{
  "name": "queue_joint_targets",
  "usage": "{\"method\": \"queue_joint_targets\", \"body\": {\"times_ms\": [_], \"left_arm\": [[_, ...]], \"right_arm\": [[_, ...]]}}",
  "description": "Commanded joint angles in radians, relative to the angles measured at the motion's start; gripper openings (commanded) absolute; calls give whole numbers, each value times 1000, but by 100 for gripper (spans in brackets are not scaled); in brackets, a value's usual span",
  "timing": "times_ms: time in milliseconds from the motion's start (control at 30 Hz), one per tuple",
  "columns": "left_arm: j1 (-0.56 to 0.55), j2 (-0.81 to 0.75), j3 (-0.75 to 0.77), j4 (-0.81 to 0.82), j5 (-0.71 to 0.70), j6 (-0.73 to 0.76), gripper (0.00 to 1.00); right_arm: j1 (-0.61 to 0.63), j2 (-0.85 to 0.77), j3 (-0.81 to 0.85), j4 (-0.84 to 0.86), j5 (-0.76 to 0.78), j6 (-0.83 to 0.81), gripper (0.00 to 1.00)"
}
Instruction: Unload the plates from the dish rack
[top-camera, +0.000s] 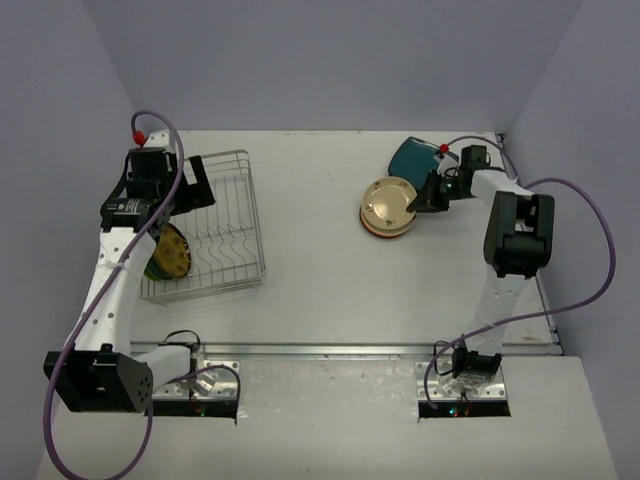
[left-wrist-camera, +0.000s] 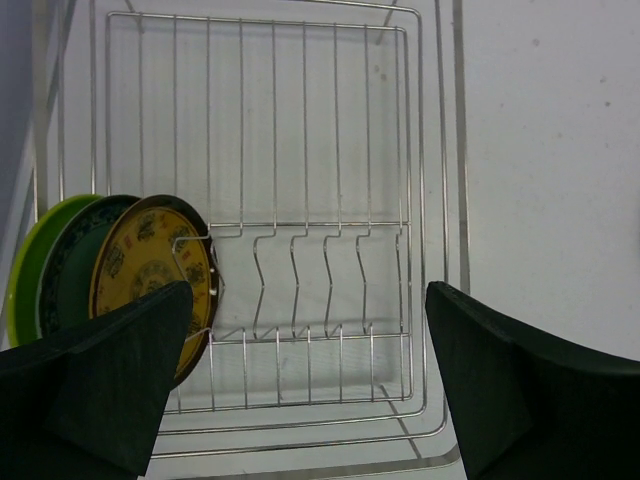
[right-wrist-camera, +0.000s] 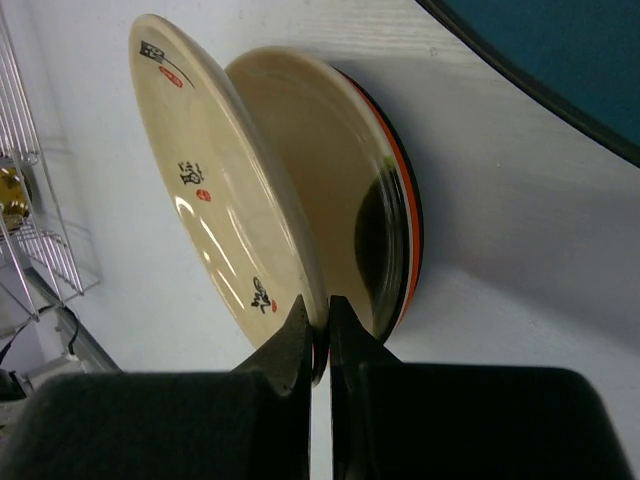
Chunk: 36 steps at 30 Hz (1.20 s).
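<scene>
The silver wire dish rack (top-camera: 230, 215) stands at the table's left; it also fills the left wrist view (left-wrist-camera: 300, 150). Three plates stand in its near-left end: a yellow patterned plate (left-wrist-camera: 150, 265), a dark green one (left-wrist-camera: 75, 270) and a lime green one (left-wrist-camera: 28, 265). My left gripper (left-wrist-camera: 305, 385) is open and empty above the rack. My right gripper (right-wrist-camera: 320, 325) is shut on the rim of a cream plate (right-wrist-camera: 215, 190), held tilted over a stack of a cream plate (right-wrist-camera: 320, 200) and an orange-rimmed plate (right-wrist-camera: 408, 215). The stack shows in the top view (top-camera: 387, 207).
A teal plate (top-camera: 415, 157) lies flat behind the stack, also at the upper right of the right wrist view (right-wrist-camera: 560, 60). Grey walls close the table on three sides. Purple cables loop off both arms.
</scene>
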Motion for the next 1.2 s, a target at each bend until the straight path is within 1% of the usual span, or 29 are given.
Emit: {"method": "queue_joint_targets", "body": {"times_ms": [0, 67, 167, 200, 233, 267, 333, 367, 433, 600, 767, 833, 933, 1067, 1167], "left_arm": [[14, 1, 15, -16, -138, 7, 100], [16, 6, 15, -33, -178, 25, 99], [22, 14, 4, -67, -252, 60, 94], [24, 15, -8, -77, -268, 73, 91], [26, 15, -17, -84, -282, 82, 88], [30, 16, -24, -87, -299, 87, 86], [33, 21, -53, -98, -335, 105, 75], [37, 23, -67, -97, -340, 108, 71], [43, 25, -80, -92, -351, 111, 68], [55, 79, -76, -105, -380, 124, 58], [64, 153, -48, -125, -411, 125, 56], [71, 168, -49, -124, -415, 123, 56], [84, 193, -59, -117, -421, 124, 54], [107, 236, -63, -113, -414, 123, 52], [122, 255, -78, -102, -395, 122, 47]], "right_arm": [[10, 1, 87, -64, 23, -33, 13], [10, 7, 99, -89, 53, -39, 36], [11, -21, 88, -106, 105, -47, 82], [11, -37, 81, -106, 128, -50, 94], [11, -57, 77, -106, 150, -51, 99], [10, -73, 75, -105, 163, -52, 99], [12, -118, 67, -90, 197, -55, 99], [15, -138, 61, -81, 211, -54, 99], [19, -169, 48, -64, 224, -56, 99], [74, -265, -1, -23, 276, -91, 99], [122, -334, -75, 29, 307, -118, 99], [123, -351, -100, 38, 307, -122, 99], [154, -360, -116, 49, 304, -121, 99], [157, -359, -122, 55, 299, -116, 99], [157, -361, -130, 59, 299, -116, 99]]}}
